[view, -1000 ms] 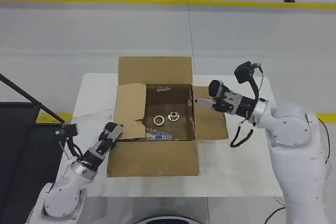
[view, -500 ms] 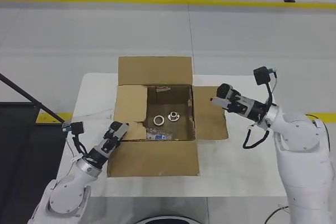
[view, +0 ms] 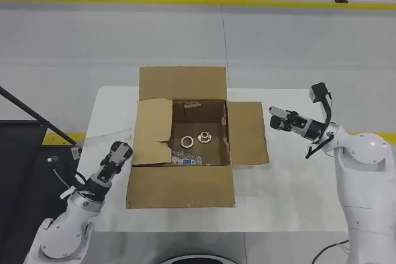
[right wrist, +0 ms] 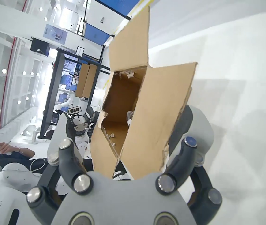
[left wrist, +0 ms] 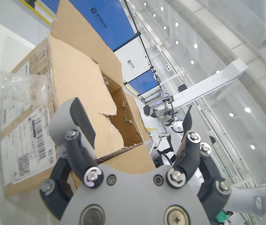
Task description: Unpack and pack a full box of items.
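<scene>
1. Looking from the top view, I see the open box [view: 181, 188] in the middle of the white table [view: 284, 191], its left flap folded inward and the other flaps outward. My left gripper [view: 119, 153] is just beside the left flap, and my right gripper [view: 275, 117] is a little apart from the right flap. A pale ring [view: 187, 140] and a metal part [view: 205, 138] lie on the box bottom, too small to name better. Around the table is grey floor [view: 317, 46].
2. At my left wrist, the left fingers [left wrist: 81, 118] are spread apart and hold nothing. The box rises just in front of them, with crumpled clear plastic [left wrist: 22, 85] beside it. The torn flap hides most of the inside.
3. At my right wrist, the right fingers [right wrist: 193, 122] are also spread apart. The right flap is seen between them, not gripped. The box inside is mostly dark.
</scene>
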{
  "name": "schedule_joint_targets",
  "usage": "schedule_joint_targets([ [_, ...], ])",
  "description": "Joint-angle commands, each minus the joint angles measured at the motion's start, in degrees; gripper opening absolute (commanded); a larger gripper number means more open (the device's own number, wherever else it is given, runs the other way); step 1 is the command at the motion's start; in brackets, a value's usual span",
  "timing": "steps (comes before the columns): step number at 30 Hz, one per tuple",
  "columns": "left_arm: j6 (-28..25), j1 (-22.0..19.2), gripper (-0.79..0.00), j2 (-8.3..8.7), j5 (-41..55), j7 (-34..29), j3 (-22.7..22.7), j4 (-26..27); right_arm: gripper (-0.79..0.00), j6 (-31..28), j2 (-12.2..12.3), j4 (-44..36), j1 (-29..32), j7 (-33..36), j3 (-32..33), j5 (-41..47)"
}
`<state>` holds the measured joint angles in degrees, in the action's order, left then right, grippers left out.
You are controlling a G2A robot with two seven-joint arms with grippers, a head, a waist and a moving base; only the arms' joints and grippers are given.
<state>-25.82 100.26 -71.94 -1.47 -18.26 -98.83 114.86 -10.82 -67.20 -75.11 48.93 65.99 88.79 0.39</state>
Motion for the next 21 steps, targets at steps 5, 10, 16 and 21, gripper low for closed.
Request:
schedule_joint_targets([
  [5,-1.85,1.58,0.0,0.29,3.12,-0.87,-3.33,0.67,0.0,1.92,0.06,8.21,-3.98,5.51,-3.85,1.87],
  [10,-2.65,3.76,0.0,0.76,6.88,-5.84,-6.34,-0.12,0.0,-0.01,-0.36,13.36,-7.15,9.02,-7.84,4.21],
  [16,-4.87,5.67,0.0,1.57,10.17,-15.09,-8.99,-3.39,0.0,-5.12,-0.89,16.42,-9.87,12.82,-10.13,11.62],
  [21,-7.55,6.46,0.0,2.27,13.34,-22.39,-10.6,-5.66,0.0,-7.05,-1.09,16.4,-11.56,15.5,-10.99,17.53],
])
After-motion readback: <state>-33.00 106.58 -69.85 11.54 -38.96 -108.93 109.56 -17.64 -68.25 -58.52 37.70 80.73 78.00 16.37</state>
